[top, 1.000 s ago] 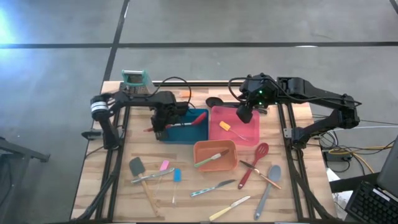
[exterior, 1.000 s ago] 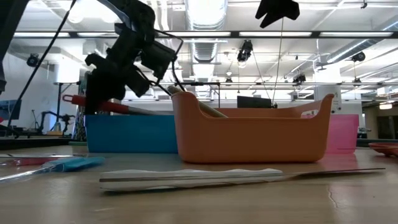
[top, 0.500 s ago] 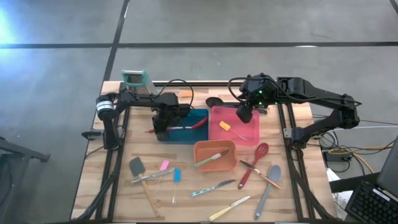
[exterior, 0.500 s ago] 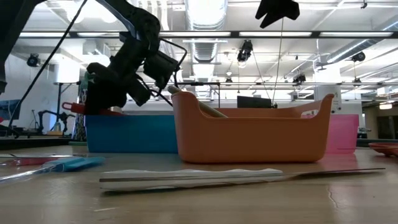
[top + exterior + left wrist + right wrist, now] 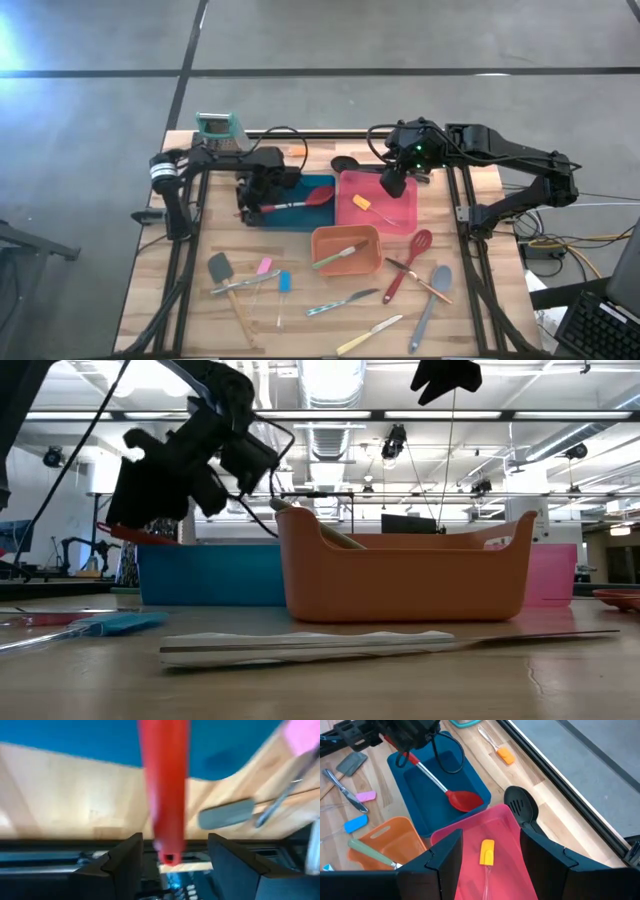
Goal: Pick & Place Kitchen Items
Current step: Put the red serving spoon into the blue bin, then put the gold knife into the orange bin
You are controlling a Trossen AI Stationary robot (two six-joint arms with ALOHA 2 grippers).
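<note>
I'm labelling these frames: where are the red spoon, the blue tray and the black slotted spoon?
red spoon [image 5: 464,800], right wrist view, on its bowl.
blue tray [image 5: 415,782], right wrist view, on its bare floor.
black slotted spoon [image 5: 521,809], right wrist view, on its slotted head.

Grey floor [image 5: 400,40], bright ceiling lights [image 5: 330,380]

The wooden table [image 5: 150,290] carried three trays mid-surface: a blue tray [image 5: 298,215], a pink tray [image 5: 398,212], and an orange tray [image 5: 368,262] nearer the front edge. A grater [image 5: 218,127] stood at the back left corner. Loose spatulas [image 5: 222,268], knives [image 5: 345,299] and spoons [image 5: 432,290] lay along the front edge.
</note>
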